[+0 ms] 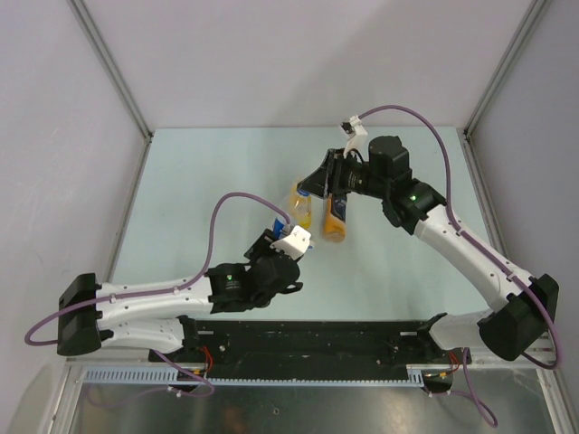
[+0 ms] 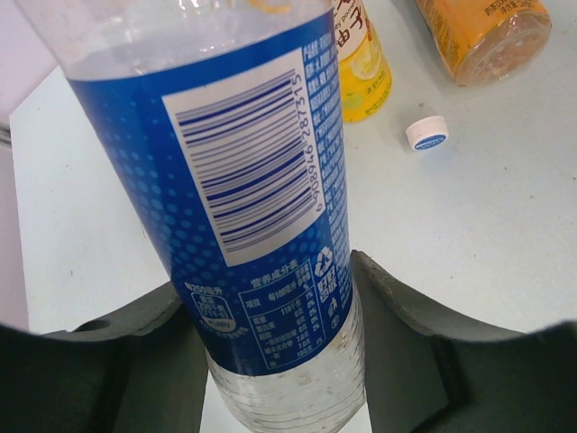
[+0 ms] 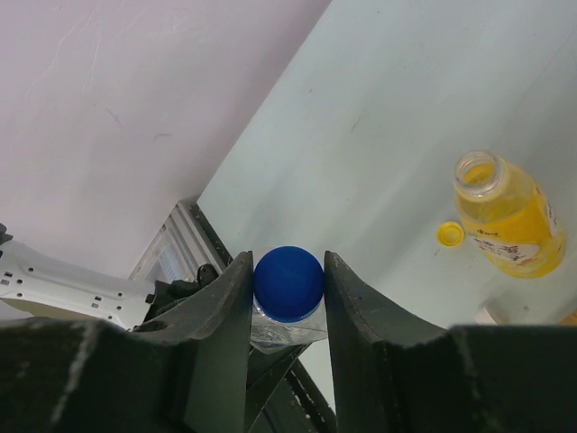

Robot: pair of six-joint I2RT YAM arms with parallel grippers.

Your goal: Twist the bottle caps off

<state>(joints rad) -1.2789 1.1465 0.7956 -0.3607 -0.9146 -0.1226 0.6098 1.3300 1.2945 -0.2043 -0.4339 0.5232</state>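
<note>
Left arm [image 1: 145, 303], right arm [image 1: 470, 249]: white shells, black joints and bases. Purple cables [image 1: 237, 197] loop off wrists. Green light [image 1: 414, 193] on right joint. Pincer fingers [image 3: 216, 334] dark grey, scuffed.

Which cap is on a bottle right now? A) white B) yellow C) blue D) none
C: the blue cap sits on the clear bottle, pinched between the jaws of the right gripper; the yellow cap and white cap lie loose on the table.
</note>
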